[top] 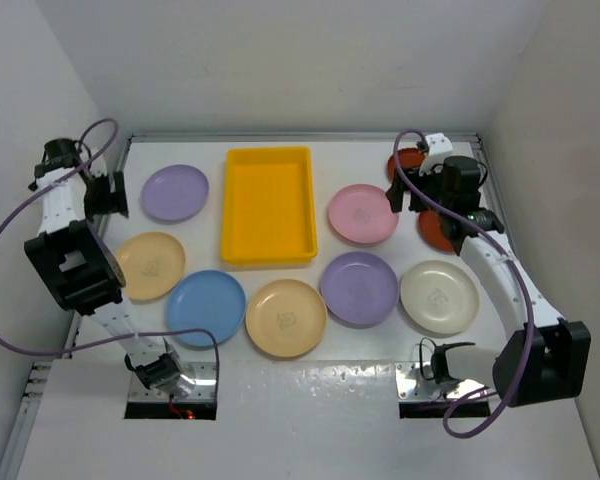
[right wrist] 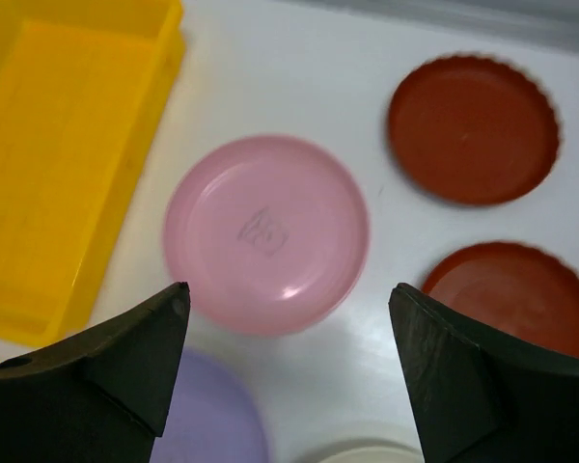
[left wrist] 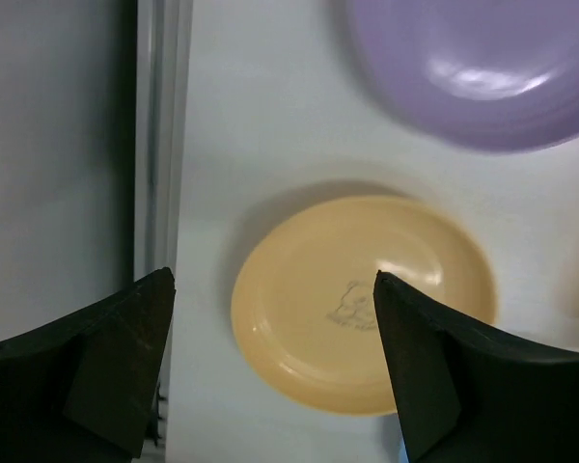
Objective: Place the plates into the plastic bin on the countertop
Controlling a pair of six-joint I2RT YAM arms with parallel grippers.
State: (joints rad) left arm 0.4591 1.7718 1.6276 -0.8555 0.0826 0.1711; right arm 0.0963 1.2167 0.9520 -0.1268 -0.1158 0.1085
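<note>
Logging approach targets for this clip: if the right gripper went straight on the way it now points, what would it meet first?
Most likely the round pink plastic plate, centred ahead of the open right gripper. Nothing shows in between, though its height above the plate is unclear.

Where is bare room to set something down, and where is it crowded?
The yellow bin is empty. Bare table: behind the pink plate to the far rail, and between the near plate row and arm bases. That row is crowded.
</note>
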